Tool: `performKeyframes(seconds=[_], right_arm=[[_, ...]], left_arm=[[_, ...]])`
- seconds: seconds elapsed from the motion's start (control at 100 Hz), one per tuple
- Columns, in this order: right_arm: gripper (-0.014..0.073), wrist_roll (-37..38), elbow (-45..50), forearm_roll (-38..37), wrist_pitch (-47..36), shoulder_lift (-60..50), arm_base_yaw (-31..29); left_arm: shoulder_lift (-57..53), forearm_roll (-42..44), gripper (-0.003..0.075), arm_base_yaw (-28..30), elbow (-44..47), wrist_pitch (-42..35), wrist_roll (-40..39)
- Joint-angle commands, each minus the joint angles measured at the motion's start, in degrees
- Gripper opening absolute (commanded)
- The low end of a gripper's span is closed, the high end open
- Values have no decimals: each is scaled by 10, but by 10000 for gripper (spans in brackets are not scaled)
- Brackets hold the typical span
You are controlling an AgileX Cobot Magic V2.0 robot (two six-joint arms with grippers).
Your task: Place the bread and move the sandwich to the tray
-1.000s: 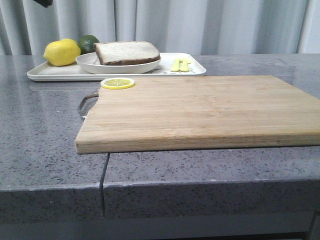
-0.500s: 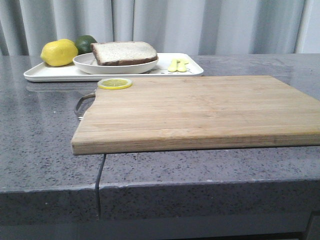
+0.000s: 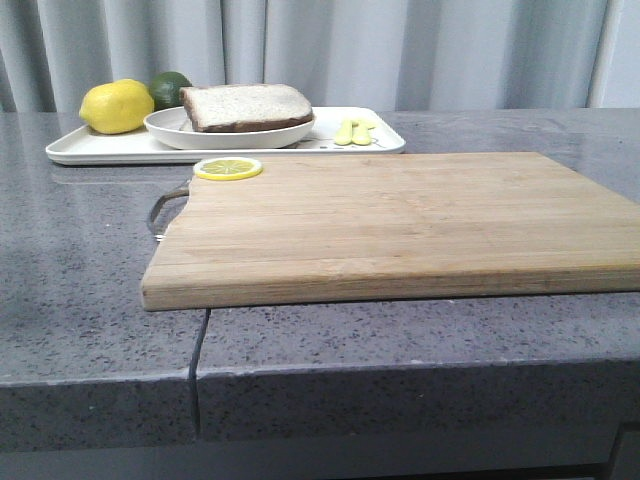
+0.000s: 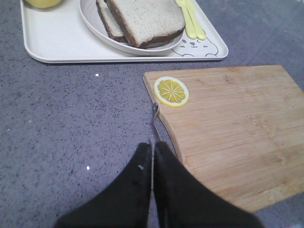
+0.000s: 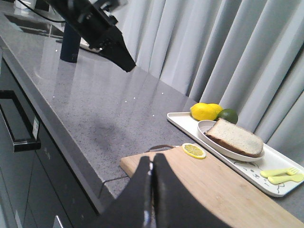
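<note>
The sandwich (image 4: 142, 19) is two stacked bread slices with dark crusts in a round white bowl (image 4: 92, 26), which stands on the white tray (image 4: 57, 47) at the counter's back left. In the front view the top bread slice (image 3: 245, 103) shows above the bowl (image 3: 230, 135) on the tray (image 3: 90, 148). My left gripper (image 4: 153, 145) is shut and holds nothing; it hangs above the counter by the cutting board's handle, well short of the tray. My right gripper (image 5: 152, 159) is also shut and holds nothing, over the board's near corner. No gripper shows in the front view.
A wooden cutting board (image 3: 400, 220) fills the counter's middle, with a lemon slice (image 3: 228, 168) on its far left corner. A lemon (image 3: 117, 105), a lime (image 3: 170, 88) and yellow cutlery (image 3: 355, 131) share the tray. The counter's front edge is close.
A dark arm tip at the front view's upper left has gone out of sight. The whole scene has drifted slightly left in the picture.
</note>
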Motion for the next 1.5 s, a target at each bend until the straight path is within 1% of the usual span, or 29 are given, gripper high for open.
performKeyframes(seconds=[0.0,0.25,0.46,0.98,1.18,1.26,1.37,1.49], right_arm=[[-69,-6,-14,-5,-20,-2,-2],[-69,-6,-14,-17,-12,-2,-2],[-69,-6,-14,-17,-12,-2,-2],[-69,-6,-14,-17,-12,-2,-2],[-69,-6,-14,-17,-12,-2,-2],[-69,-6,-14,-17,-12,-2,-2],[-69,-6,-14,-17,-12,-2,-2],[-69,-6,-14,-17,-12,-2,-2]], left_arm=[[-67,-7,-20,-6,33,-52,2],[-244,-8,-20,-6,133,-31,2],[-327,-8,-20,-6,173,-2,2],[-335,-8,-20,-6,179,-2,2],[-336,18,-20,-3,182,-8,1],[-338,49,-20,-3,192,-44,1],[-350,88,-20,2,225,-129,0],[-386,93,-20,22,275,-194,0]])
